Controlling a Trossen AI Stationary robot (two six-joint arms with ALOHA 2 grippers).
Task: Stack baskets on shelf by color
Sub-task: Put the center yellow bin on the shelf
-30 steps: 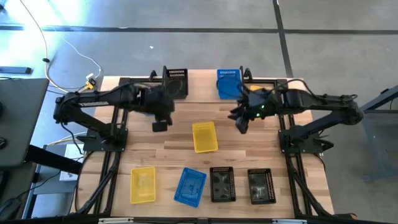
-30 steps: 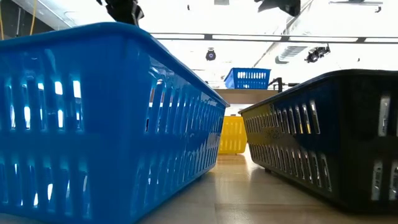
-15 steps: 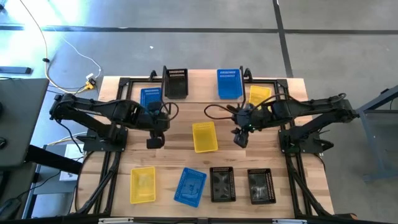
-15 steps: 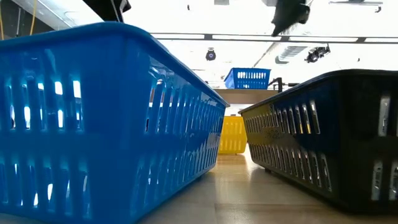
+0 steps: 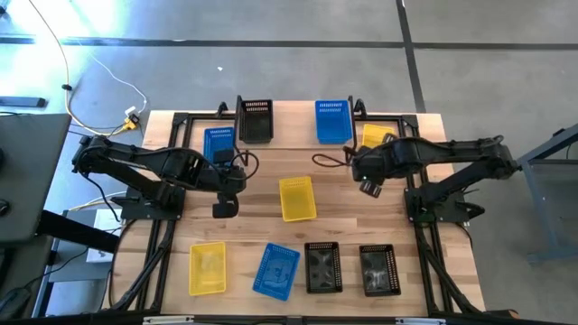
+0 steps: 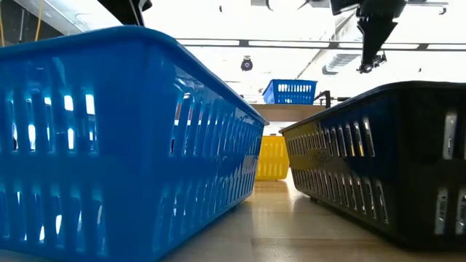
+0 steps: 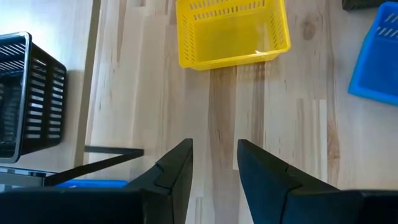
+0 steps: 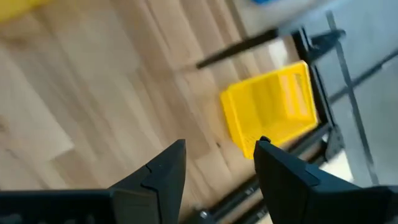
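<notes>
A: Right gripper (image 5: 370, 188) has swung from table centre toward the right edge, fingers parted, empty.
B: Near edge baskets?
A: Yellow basket (image 5: 207, 268), blue, two black. Left gripper (image 5: 224, 208) released left of centre. Shelf (image 5: 293, 125) at far edge.

Left hand (image 5: 225, 208) empty, fingers slightly parted, extended toward centre, right hand (image 5: 370, 188) empty, fingers parted, arm reaching inward

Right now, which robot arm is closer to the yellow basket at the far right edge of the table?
The right arm. Its gripper hangs open and empty just beside that yellow basket, which shows in its wrist view. The left gripper is across the table, nearer the middle yellow basket.
</notes>
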